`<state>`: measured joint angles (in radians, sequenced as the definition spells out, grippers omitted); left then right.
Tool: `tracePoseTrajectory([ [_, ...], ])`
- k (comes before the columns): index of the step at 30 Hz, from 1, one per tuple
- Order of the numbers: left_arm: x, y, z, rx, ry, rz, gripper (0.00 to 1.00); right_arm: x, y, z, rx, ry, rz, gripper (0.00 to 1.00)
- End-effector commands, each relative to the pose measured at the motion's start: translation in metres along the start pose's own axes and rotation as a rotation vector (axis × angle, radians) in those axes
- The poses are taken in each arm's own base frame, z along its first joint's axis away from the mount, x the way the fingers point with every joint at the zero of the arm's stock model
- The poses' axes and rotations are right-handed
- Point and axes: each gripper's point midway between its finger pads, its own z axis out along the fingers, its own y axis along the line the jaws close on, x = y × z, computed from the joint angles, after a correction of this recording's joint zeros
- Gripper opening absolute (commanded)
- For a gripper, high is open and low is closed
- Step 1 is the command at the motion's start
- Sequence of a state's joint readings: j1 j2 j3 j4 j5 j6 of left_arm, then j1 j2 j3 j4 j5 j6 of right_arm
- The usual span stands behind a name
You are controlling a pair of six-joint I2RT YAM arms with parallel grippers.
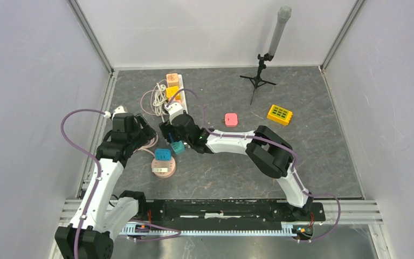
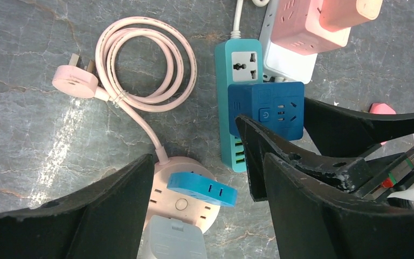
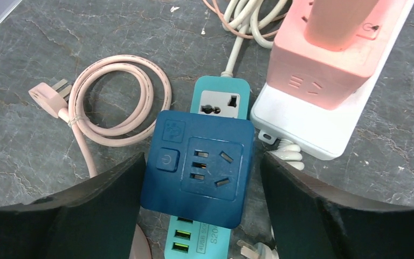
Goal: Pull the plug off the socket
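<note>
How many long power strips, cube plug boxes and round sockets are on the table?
Long power strips: 2, the turquoise plastic power strip and the white plastic power strip
Cube plug boxes: at least 7, the dark blue plastic cube, the pink plastic cube, the peach plastic cube, the yellow one, the bright blue one, the white one and the pink-red one
Round sockets: 1, the round pink plastic socket
Total: at least 10

Smooth matt dark-blue plastic cube plug (image 3: 197,167) on teal plastic power strip (image 3: 221,83); at ten o'clock, satin pink rubbery coiled cord (image 3: 119,63); matt grey veined stone-look tabletop (image 3: 43,54).
</note>
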<state>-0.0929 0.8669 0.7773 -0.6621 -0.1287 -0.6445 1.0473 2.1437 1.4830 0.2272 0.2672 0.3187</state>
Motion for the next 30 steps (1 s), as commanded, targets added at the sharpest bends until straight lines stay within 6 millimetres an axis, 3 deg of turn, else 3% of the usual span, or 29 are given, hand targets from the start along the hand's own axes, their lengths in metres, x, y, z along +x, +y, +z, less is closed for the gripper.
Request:
tracePoseTrajectory([
  [1,0.001,0.001,0.004,-0.012,-0.006,-0.051,0.8,-0.006,0.004,0.003,0.021,0.016,-0.021,0.77],
  [7,0.013,-0.003,0.017,0.02,0.031,-0.078,0.73,0.0,-0.006,-0.009,0.062,0.056,-0.023,0.45],
  [15,0.037,-0.044,0.05,0.204,0.169,-0.156,0.65,0.004,-0.02,-0.042,0.088,0.09,-0.05,0.4],
  [19,0.048,-0.055,0.071,0.236,0.246,-0.158,0.6,0.007,-0.022,-0.05,0.082,0.099,-0.046,0.43],
  [22,0.047,-0.061,0.088,0.235,0.268,-0.157,0.56,0.009,-0.025,-0.049,0.09,0.104,-0.035,0.63],
  [24,0.044,-0.064,0.099,0.224,0.267,-0.152,0.54,0.008,-0.029,-0.047,0.092,0.105,-0.029,0.71],
  [30,0.047,-0.067,0.126,0.211,0.293,-0.147,0.46,-0.001,-0.027,-0.037,0.047,0.083,-0.041,0.73],
])
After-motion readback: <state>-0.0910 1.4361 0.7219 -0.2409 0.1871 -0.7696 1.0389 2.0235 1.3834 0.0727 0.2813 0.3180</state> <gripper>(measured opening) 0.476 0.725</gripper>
